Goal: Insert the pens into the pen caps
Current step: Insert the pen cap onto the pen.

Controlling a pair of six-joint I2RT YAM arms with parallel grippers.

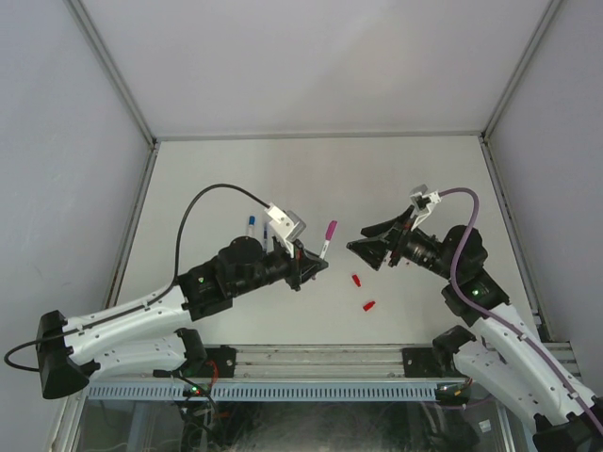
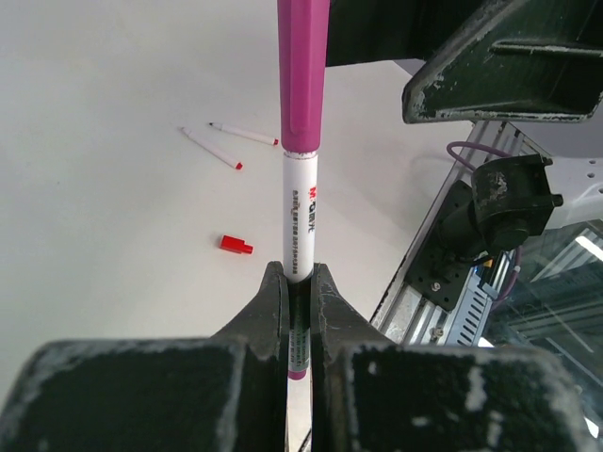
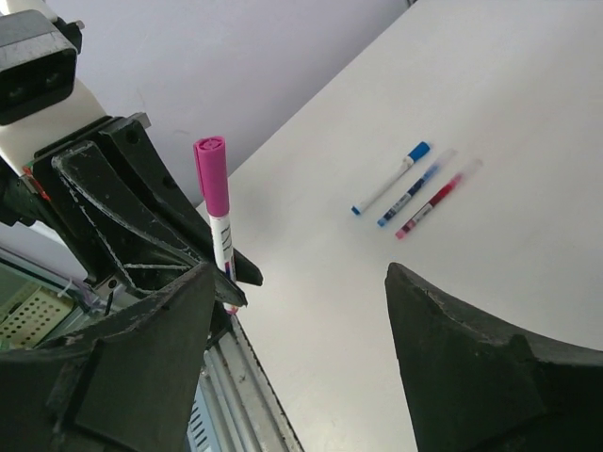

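Left of the magenta pen [image 1: 326, 241], two blue-ended pens [image 1: 252, 224] are seen lying on the table [image 1: 236, 169]. The magenta pen, capped end up, is clamped at its lower barrel by the left gripper [image 1: 309, 263]. To its right, two red caps [image 1: 356, 280] lie loose, and the right gripper [image 1: 357, 239] is spread wide and empty, near the pen.

Bright, even light; faint soft shadows
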